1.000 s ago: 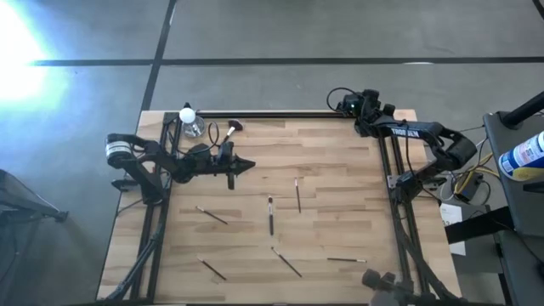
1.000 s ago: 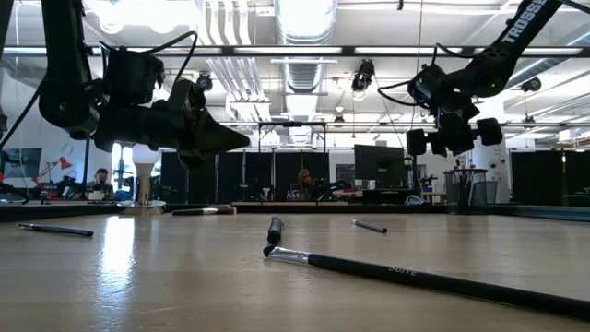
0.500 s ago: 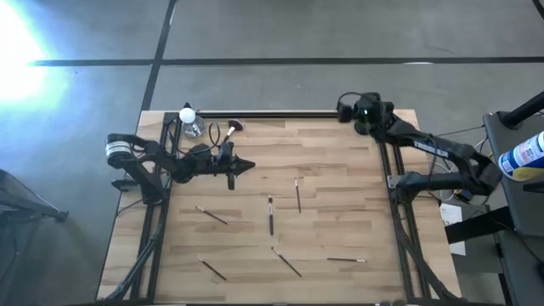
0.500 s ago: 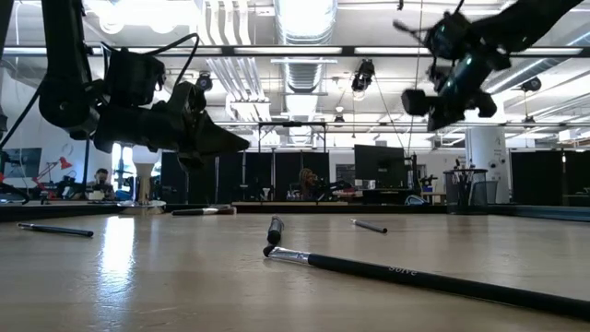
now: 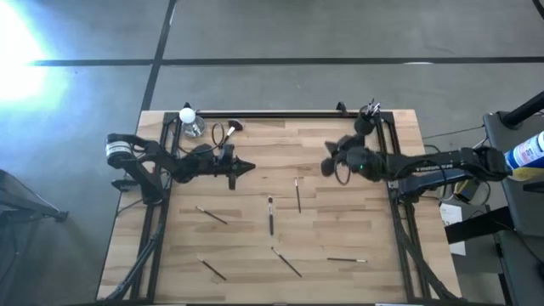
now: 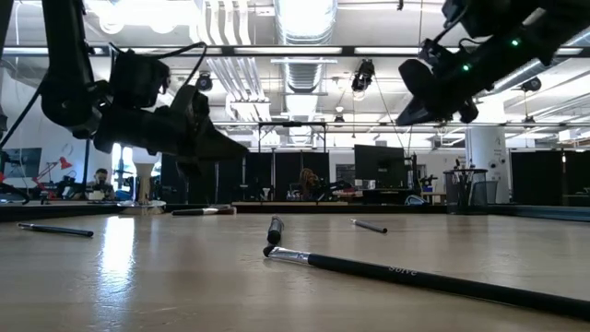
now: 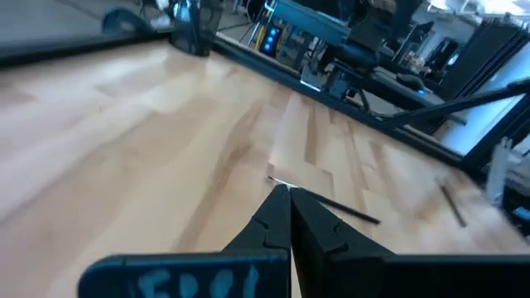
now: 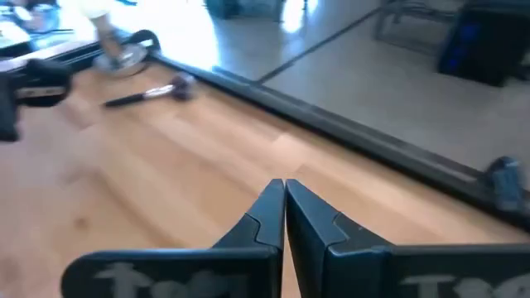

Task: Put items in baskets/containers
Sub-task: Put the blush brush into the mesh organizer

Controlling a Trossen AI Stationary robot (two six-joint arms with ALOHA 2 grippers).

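High view shows the wooden table point(image 5: 340, 229) with both arms above it. At the left, the left gripper point(image 5: 248, 166) hangs over the table with its fingers clenched and empty. Behind it, near the far left corner, the black-handled brush point(image 5: 230, 130) lies beside a clear bottle point(image 5: 190, 121). 6 thin brushes lie scattered on the table's middle and near part, for example 1 thin brush point(image 5: 270, 214) at the middle. At the right, the right gripper point(image 5: 326, 167) is above the table, fingers pressed together, holding nothing. The black cup point(image 5: 371, 113) with brushes in it stands at the far right corner.
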